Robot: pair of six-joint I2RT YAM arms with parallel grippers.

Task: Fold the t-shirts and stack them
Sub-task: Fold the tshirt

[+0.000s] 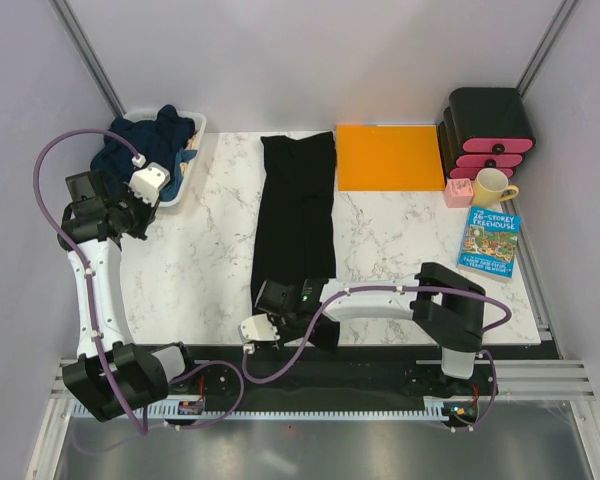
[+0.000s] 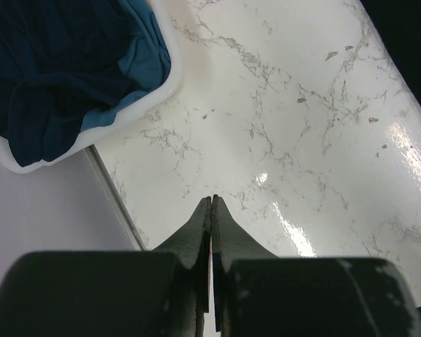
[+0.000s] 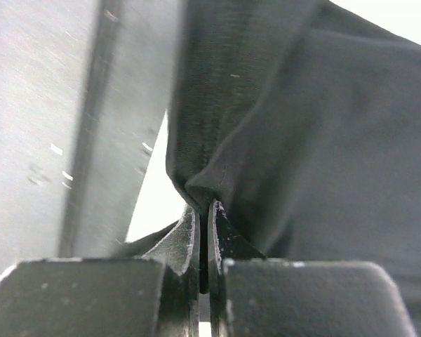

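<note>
Your right fingers (image 3: 196, 225) pinch a fold of the long black cloth t-shirt (image 1: 298, 210) at its near end, mid white marble tabletop (image 1: 200, 260). Your left fingers (image 2: 203, 217), pressed together and empty, hover near the white plastic tray (image 2: 174, 70) of dark navy t-shirts (image 1: 145, 140). The colourful paperback book (image 1: 490, 242) reads "The 26-Storey Treehouse"

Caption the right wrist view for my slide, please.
Right gripper shut on a pinched edge of the long black cloth t-shirt.

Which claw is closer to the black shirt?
The right claw: it pinches the black shirt at its near edge. The left claw hangs shut over table by the bin.
</note>
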